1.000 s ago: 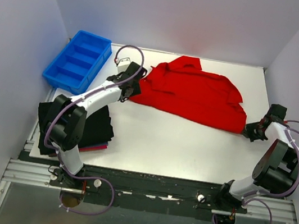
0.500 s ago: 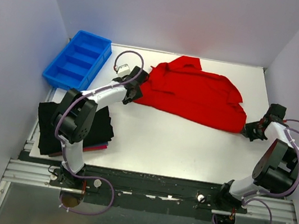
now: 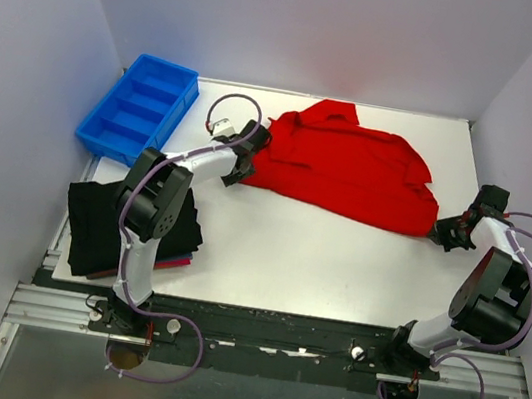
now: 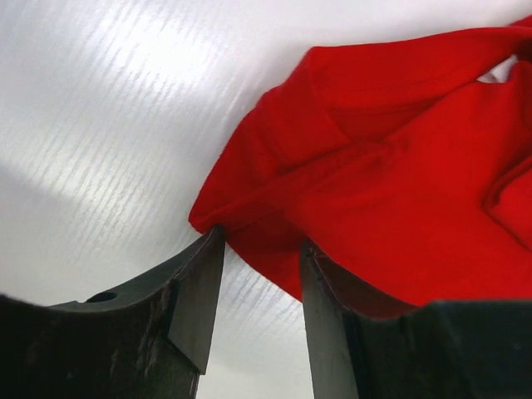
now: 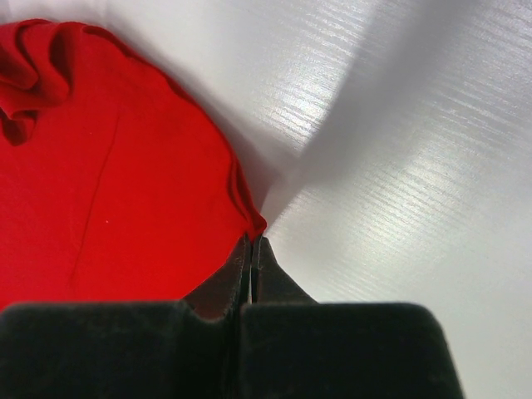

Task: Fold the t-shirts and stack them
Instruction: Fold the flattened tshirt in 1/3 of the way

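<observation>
- The red t-shirt (image 3: 351,173) lies crumpled across the far half of the desk (image 3: 317,258).
- The left fingers (image 4: 198,291) stand apart, released, astride the shirt's left edge.
- The right fingers (image 5: 234,281) are clenched on its right corner.
- Folded black t-shirts (image 3: 86,227) sit stacked at the near-left edge, with a blue compartment bin (image 3: 139,109) farther back.

blue bin (image 3: 139,109): table's far-left corner, divided into compartments | white table (image 3: 317,258): glossy, finely ribbed

The white table (image 3: 317,258) bears a crumpled red t-shirt (image 3: 351,173), a blue bin (image 3: 139,109) — and folded dark shirts (image 3: 89,232) at left.
</observation>
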You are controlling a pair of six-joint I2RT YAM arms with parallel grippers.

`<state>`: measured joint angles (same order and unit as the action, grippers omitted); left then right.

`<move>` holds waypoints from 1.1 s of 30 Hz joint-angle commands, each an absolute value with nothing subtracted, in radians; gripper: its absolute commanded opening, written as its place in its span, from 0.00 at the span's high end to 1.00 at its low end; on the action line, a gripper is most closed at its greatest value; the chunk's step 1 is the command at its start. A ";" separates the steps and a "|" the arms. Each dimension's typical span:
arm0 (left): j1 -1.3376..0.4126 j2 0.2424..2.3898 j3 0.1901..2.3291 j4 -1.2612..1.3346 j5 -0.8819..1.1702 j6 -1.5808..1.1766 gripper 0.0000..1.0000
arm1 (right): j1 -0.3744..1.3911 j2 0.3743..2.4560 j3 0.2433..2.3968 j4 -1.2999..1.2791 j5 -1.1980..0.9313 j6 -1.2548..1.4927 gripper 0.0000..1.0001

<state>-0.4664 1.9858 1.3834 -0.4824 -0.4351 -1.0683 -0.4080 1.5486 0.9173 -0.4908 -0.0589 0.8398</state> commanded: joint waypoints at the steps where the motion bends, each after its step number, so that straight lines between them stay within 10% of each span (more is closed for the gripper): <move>1: -0.465 1.979 1.370 -0.554 -0.528 -1.155 0.46 | -0.416 1.557 0.916 -0.483 -0.075 0.830 0.99; 20: -0.420 2.059 1.373 -0.447 -0.474 -1.102 0.59 | -0.417 1.542 0.916 -0.494 -0.080 0.825 0.99; 24: -0.396 2.043 1.344 -0.376 -0.436 -1.063 1.00 | -0.419 1.532 0.913 -0.495 -0.081 0.825 0.99; 33: -0.390 1.924 1.390 -0.410 -0.474 -0.959 1.00 | -0.417 1.517 0.939 -0.502 -0.121 0.802 0.99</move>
